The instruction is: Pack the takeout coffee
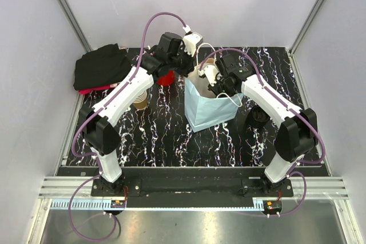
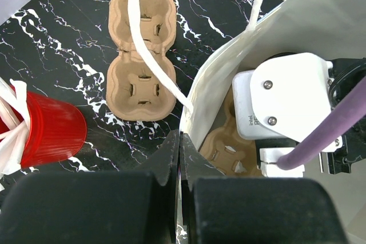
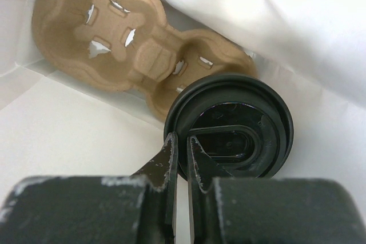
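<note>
The tan paper cup (image 1: 140, 100) stands on the table left of the bag, partly hidden by my left arm. The pale blue paper bag (image 1: 209, 114) stands open mid-table. My left gripper (image 1: 191, 71) (image 2: 179, 138) is shut on the bag's left rim (image 2: 197, 101). My right gripper (image 1: 216, 87) (image 3: 182, 140) is inside the bag, shut on the rim of a black plastic lid (image 3: 229, 130), over a brown pulp carrier (image 3: 114, 38) on the bag's floor. I cannot tell whether a cup sits under the lid.
A second pulp carrier (image 2: 140, 55) lies on the table behind the bag. A red cup (image 2: 51, 132) (image 1: 166, 77) of white utensils lies beside it. A black cloth (image 1: 102, 68) is at the back left. A black round object (image 1: 258, 117) sits right of the bag.
</note>
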Robot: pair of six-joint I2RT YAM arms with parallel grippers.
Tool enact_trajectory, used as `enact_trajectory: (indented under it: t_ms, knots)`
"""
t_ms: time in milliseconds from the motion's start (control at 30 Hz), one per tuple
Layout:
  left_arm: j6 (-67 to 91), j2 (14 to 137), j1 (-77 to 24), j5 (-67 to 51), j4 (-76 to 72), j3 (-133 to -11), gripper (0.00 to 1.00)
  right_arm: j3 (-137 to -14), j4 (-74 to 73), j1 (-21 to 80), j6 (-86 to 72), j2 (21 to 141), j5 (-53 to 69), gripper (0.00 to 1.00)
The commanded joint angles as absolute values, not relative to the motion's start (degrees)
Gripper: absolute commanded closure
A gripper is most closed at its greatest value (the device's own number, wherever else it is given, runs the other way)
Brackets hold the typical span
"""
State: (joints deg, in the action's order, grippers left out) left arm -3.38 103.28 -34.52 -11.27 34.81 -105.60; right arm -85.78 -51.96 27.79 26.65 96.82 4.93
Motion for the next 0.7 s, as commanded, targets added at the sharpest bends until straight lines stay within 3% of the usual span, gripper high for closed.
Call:
enact_trajectory:
  t_ms: [0,667]
  knots:
    - [-3.6,100.81,-34.89,-11.87,33.31,-105.56,1.0,-85.34,-49.75,27.51,27.51,93.96,6.59,1.0]
    - [-3.6,101.34,-35.16,-12.3,33.4,-105.64,1.0,-84.73,-47.81,27.51,27.95,94.39,7.65,1.0]
